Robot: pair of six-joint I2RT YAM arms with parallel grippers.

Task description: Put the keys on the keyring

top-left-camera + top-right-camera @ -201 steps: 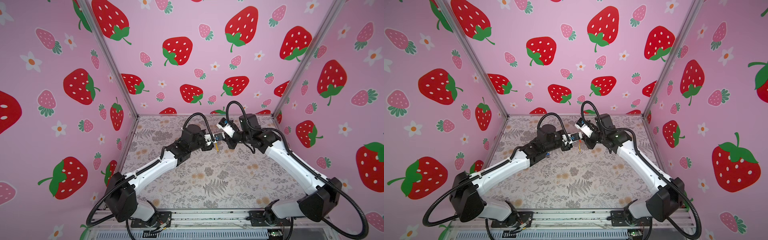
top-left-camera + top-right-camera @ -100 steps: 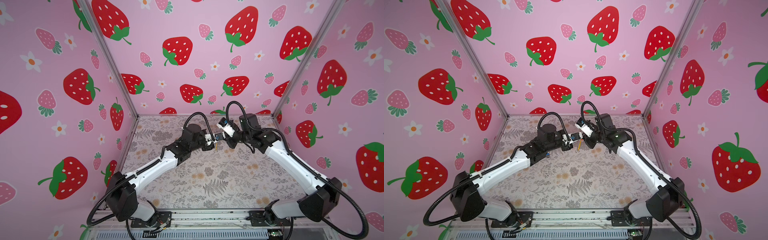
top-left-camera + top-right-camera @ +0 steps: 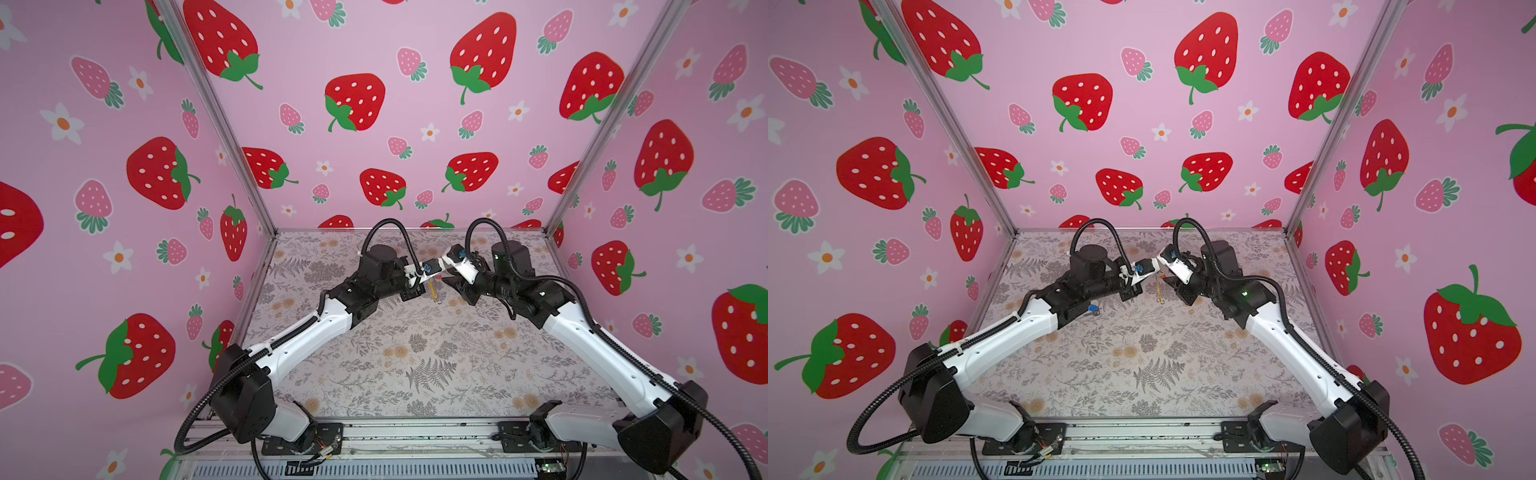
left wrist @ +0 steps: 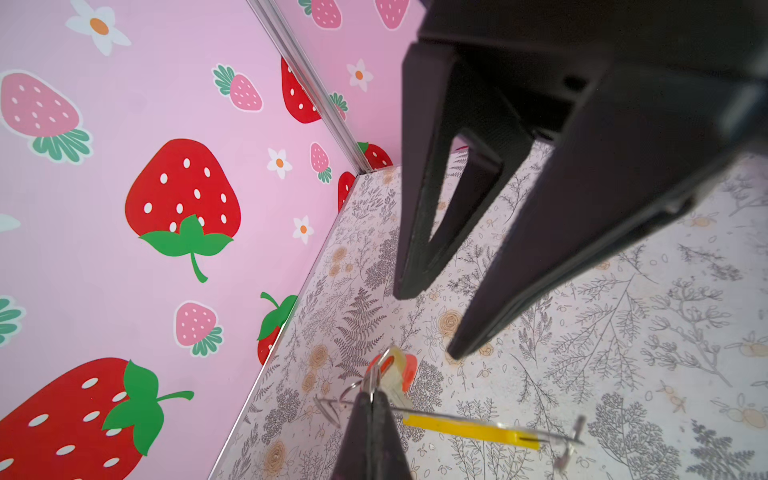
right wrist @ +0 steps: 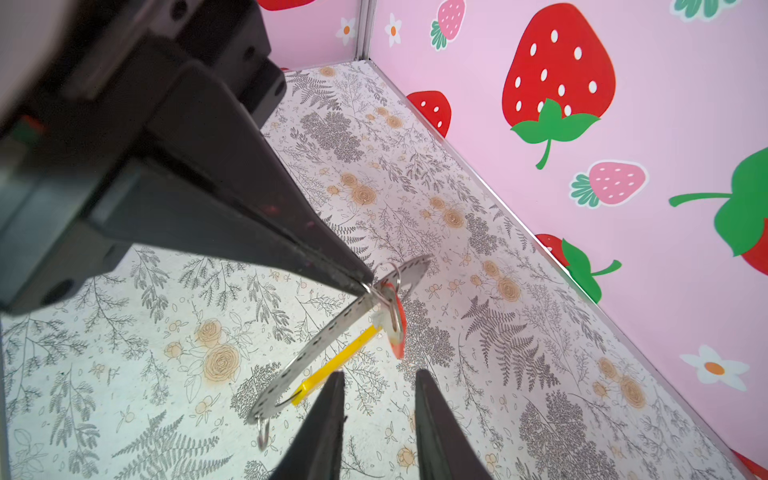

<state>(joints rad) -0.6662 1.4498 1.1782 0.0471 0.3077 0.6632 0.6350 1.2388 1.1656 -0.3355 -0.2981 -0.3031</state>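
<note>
The keyring [image 5: 328,332], a thin grey hoop with a yellow segment [image 4: 469,430], hangs above the table between both arms. My left gripper [image 4: 372,401] is shut on the hoop's edge. Right beside that grip the key with the red-framed tag [image 5: 397,328] hangs from the hoop by its small ring. My right gripper [image 5: 378,380] stands open just short of the yellow segment, touching nothing. In both top views the yellow segment [image 3: 433,289] [image 3: 1158,291] dangles between the left gripper [image 3: 428,279] and the right gripper [image 3: 448,283]. The blue-tagged key [image 3: 1093,308] lies on the table under the left forearm.
The floral table [image 3: 415,357] is walled by strawberry-print panels at the back and on both sides, with metal corner posts [image 3: 224,124]. Both arms reach in from the front rail and meet near the back middle.
The right gripper's jaws have opened and let go. The keyring now hangs from the left gripper alone, tilted a little lower. The right arm has shifted a little to the right; the left arm has hardly moved.
</note>
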